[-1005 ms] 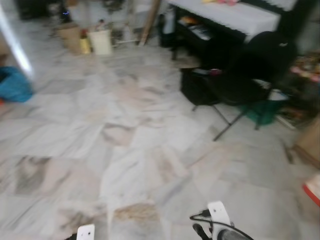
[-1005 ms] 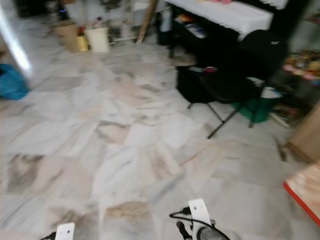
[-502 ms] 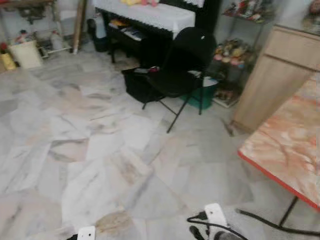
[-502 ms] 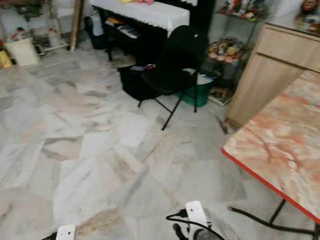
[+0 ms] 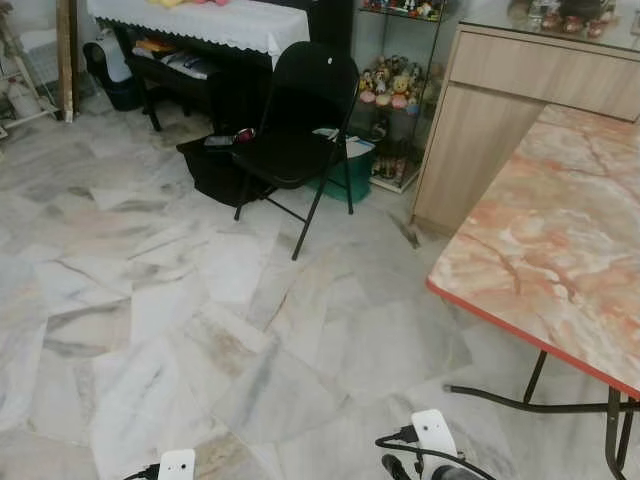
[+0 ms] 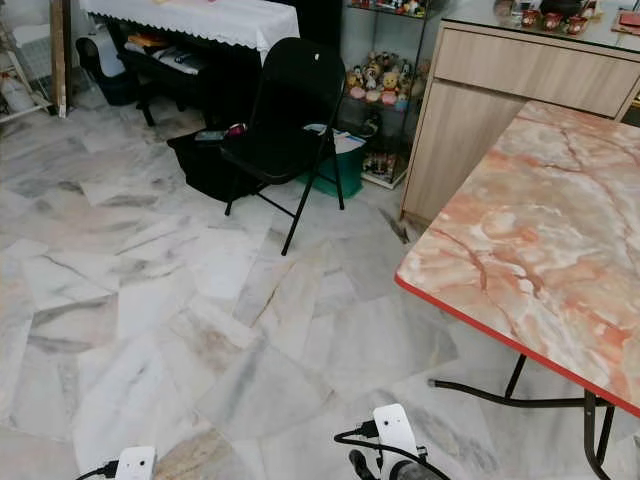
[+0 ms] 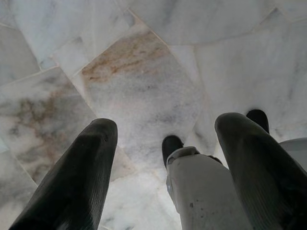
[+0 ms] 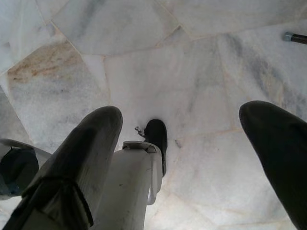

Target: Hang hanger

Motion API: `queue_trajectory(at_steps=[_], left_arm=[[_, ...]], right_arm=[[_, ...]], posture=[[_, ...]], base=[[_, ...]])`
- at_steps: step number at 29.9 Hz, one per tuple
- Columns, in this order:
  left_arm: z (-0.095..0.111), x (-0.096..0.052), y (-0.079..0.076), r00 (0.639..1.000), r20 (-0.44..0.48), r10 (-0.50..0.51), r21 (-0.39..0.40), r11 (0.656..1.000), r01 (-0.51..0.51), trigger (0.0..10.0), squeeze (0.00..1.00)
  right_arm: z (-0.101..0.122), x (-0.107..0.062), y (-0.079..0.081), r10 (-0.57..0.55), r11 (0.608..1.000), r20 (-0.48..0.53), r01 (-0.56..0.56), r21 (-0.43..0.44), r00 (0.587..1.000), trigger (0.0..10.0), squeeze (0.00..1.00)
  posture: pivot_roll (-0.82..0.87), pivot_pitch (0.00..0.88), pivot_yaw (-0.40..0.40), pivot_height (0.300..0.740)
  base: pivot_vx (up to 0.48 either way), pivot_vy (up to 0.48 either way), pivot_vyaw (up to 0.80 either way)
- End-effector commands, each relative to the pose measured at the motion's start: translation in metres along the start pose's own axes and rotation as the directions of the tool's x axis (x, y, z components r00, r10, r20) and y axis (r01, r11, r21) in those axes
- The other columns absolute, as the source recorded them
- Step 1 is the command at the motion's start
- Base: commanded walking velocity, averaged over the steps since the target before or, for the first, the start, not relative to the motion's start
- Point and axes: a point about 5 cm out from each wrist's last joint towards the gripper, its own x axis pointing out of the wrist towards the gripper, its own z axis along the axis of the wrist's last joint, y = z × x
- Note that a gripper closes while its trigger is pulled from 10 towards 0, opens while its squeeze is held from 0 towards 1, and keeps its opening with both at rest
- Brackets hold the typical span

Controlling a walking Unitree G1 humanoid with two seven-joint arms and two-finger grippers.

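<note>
Both arms hang low at my sides over a pale marble floor. My left gripper points down at the tiles, open, with nothing between its black fingers. My right gripper also points at the floor and stands open and empty. Below each gripper I see my own silver leg and a black foot. The white wrist ends of the left arm and the right arm sit at the bottom edge of the left eye view.
A black folding chair stands ahead, with a black box and a green tub by it. To the right are an orange marble table with a red edge, its black legs and a wooden cabinet.
The camera has swung to the right: the chair has slid left in the picture, and the marble table and cabinet have come into view. Both arms stay low.
</note>
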Motion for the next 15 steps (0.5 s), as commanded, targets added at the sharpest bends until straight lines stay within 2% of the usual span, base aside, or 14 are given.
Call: queue_trajectory(at_steps=[1,3,6,8,15], left_arm=[[-0.0049,-0.0013,0.0023,1.0,-0.01,0.009,0.004,1.0,-0.009,10.0,0.0],[-0.0063,-0.0016,0.0017,1.0,-0.013,0.008,0.014,1.0,-0.007,10.0,0.0],[-0.0083,-0.0021,0.0022,1.0,-0.02,0.014,0.018,1.0,-0.013,10.0,0.0],[-0.0098,-0.0024,0.0032,0.999,-0.025,0.019,-0.001,1.0,-0.019,10.0,0.0],[-0.0099,-0.0026,0.0053,1.0,-0.026,0.012,0.009,1.0,-0.011,10.0,0.0]], right_arm=[[-0.0015,-0.0001,0.0004,-0.001,1.0,-0.005,0.001,-0.009,1.0,10.0,0.0],[-0.0019,-0.0002,0.0002,-0.001,1.0,-0.007,0.001,-0.008,1.0,10.0,0.0],[-0.0022,-0.0002,0.0003,-0.001,1.0,-0.008,0.001,-0.008,1.0,10.0,0.0],[-0.0023,-0.0002,0.0003,0.0,1.0,-0.009,0.0,-0.008,1.0,10.0,0.0],[-0.0018,0.0,0.0009,0.0,1.0,-0.007,0.0,-0.005,1.0,10.0,0.0]], posture=[[-0.1,0.0,0.029,0.74],[-0.1,0.0,0.028,0.74],[-0.1,0.0,0.027,0.74],[-0.1,0.0,0.027,0.74],[-0.1,0.0,0.032,0.74]], base=[[0.0,0.0,-0.75],[0.0,0.0,-0.75],[0.0,-0.305,-0.75],[0.0,0.0,-0.75],[0.0,0.0,-0.75]])
